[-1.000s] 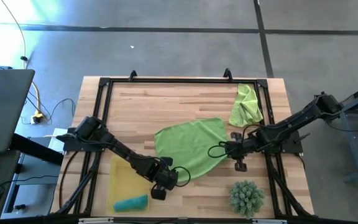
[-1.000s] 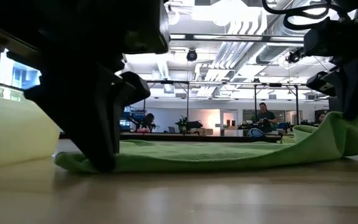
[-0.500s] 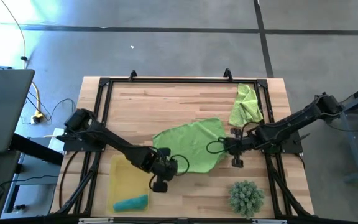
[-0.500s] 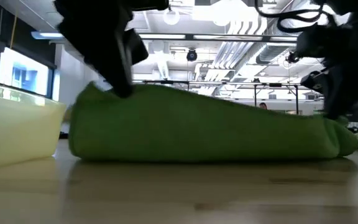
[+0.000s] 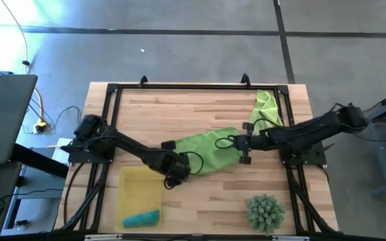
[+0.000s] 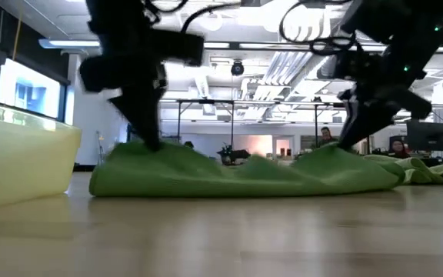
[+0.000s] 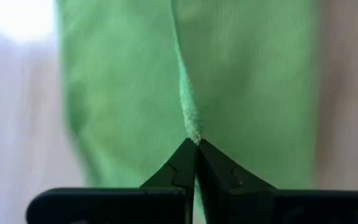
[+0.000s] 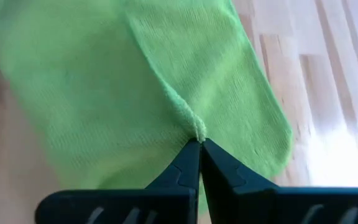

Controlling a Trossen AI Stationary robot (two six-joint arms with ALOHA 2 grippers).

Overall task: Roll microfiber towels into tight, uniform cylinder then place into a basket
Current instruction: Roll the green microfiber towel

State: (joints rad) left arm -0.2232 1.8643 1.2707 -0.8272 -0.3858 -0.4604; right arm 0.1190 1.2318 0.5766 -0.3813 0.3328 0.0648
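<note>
Microfiber towels: one lime green towel [image 5: 210, 148] lies mid-desk, half folded, its near edge pinched at each end by the fully closed left pincer [image 5: 177, 169] and right pincer [image 5: 242, 144]. Teal roll [image 5: 141, 218] already sits in the yellow basket [image 5: 129, 191]; second lime towel [image 5: 265, 109] lies untouched at the far right of the desk. No readable writing or brands.

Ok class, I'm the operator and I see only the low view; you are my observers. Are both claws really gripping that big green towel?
Observer: Yes. The wrist views show the left claw and the right claw each shut on a pinched ridge of the green towel.
Operator: Anything inside the basket?
Observer: A teal towel lies at one end of the basket.
Operator: Anything else on the table?
Observer: A spiky green plant stands on the right side, apart from the towel.
</note>
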